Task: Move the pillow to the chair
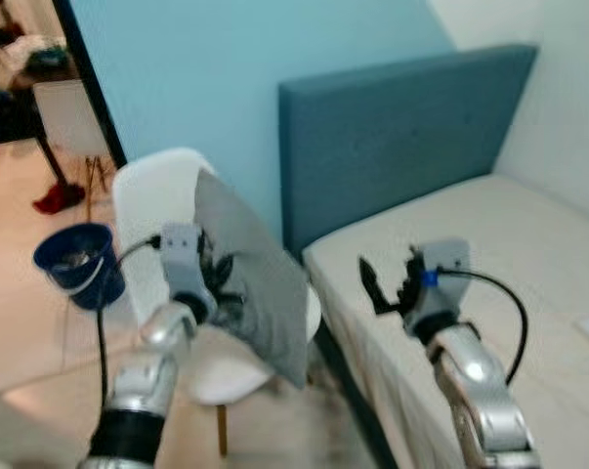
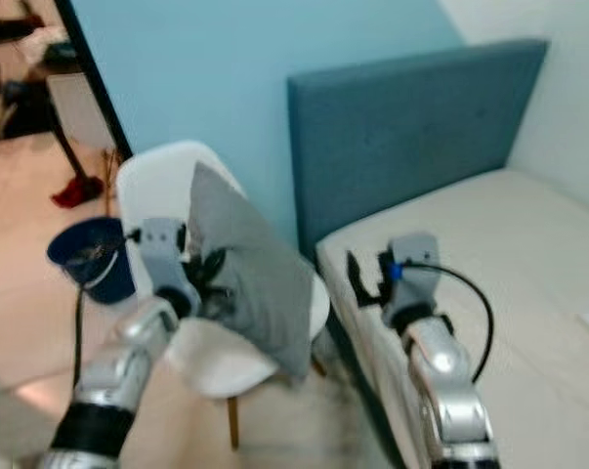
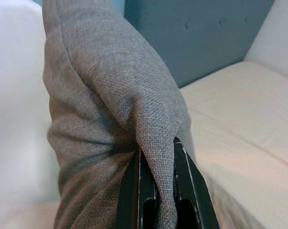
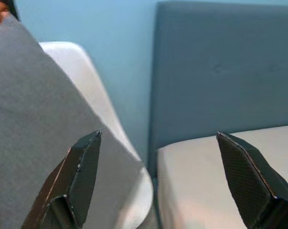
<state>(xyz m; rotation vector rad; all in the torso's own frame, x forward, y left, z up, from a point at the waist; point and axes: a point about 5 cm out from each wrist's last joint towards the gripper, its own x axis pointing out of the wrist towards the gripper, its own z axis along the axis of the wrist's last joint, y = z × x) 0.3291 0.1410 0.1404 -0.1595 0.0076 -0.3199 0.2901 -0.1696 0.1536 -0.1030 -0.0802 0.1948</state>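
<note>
A grey pillow [image 1: 255,269] stands tilted over the seat of a white chair [image 1: 152,191], its lower corner hanging past the seat's front edge. My left gripper [image 1: 214,278] is shut on the pillow's edge; the wrist view has grey fabric [image 3: 110,105] pinched between the two black fingers [image 3: 134,191]. My right gripper [image 1: 390,283] is open, held above the bed's near edge, a little to the right of the pillow and apart from it. Its wrist view looks between spread fingertips [image 4: 81,162] at the pillow and chair.
A bed with a beige mattress [image 1: 489,254] and a blue-grey headboard [image 1: 401,127] fills the right side. A blue bucket [image 1: 79,264] stands on the floor left of the chair. A light blue wall [image 1: 226,68] is behind, with a doorway at the far left.
</note>
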